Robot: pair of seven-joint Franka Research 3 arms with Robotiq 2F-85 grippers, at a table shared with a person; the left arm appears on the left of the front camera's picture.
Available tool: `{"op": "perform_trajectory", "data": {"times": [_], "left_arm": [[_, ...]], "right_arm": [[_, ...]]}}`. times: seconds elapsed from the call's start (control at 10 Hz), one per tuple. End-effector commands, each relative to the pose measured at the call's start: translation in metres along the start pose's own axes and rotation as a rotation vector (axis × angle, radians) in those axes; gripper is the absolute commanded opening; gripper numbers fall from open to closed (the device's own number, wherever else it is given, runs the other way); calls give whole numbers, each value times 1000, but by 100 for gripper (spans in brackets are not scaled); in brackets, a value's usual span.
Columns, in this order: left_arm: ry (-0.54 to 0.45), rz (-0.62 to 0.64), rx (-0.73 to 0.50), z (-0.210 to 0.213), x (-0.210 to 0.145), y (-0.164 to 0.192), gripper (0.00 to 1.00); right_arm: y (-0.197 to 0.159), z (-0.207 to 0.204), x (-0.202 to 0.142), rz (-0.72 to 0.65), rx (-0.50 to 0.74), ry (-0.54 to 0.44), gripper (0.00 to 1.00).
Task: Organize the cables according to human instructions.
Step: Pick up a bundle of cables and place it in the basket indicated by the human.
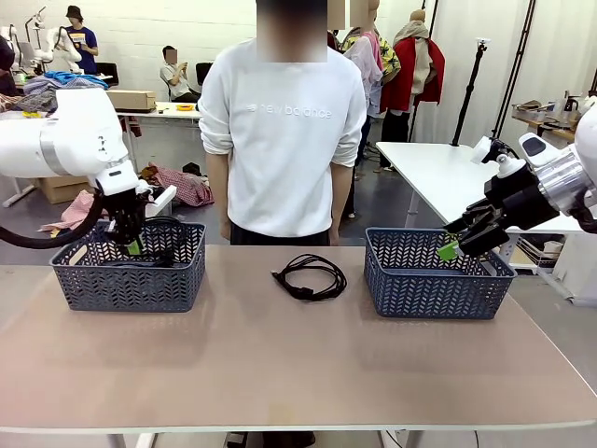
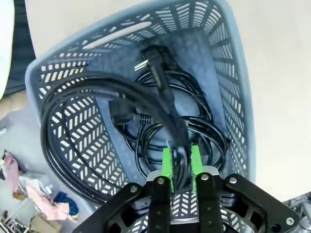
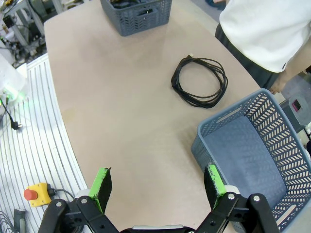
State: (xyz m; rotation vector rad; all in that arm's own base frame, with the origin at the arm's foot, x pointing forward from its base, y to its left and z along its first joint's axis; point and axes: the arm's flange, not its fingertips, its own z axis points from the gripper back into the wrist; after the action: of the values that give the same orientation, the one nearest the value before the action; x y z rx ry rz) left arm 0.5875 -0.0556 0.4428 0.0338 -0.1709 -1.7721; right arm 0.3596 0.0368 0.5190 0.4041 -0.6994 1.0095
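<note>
Firstly, left pincer (image 2: 181, 162): green pads (image 2: 166, 162) narrow, glossy black cables (image 2: 156, 60) threaded between, grip cannot be told; lattice-walled grey plastic basket (image 1: 121, 280) beneath it; round coiled cable (image 3: 176, 82) on matte tabletop (image 1: 280, 355), well to its right; right pincer (image 3: 158, 187): wide, empty, over second lattice basket (image 1: 420, 280).

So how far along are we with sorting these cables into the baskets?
Done: several cords lie coiled in the left basket. In hand: the left hand hangs over that basket with cord strands between its pads; whether it grips them I can't tell. Left: one coil lies on the table between the baskets, the right basket looks empty, and the right hand hovers open near it.
</note>
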Motion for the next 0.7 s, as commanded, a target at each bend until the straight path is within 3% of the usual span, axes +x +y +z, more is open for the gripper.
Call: {"op": "perform_trajectory", "data": {"times": [0.0,0.6], "left_arm": [[-11,7,-18,10,-2,-1,40],[-27,51,-69,27,-3,-3,98]], "right_arm": [[-2,-2,0,16,15,-34,100],[-2,-2,0,16,15,-34,100]]}}
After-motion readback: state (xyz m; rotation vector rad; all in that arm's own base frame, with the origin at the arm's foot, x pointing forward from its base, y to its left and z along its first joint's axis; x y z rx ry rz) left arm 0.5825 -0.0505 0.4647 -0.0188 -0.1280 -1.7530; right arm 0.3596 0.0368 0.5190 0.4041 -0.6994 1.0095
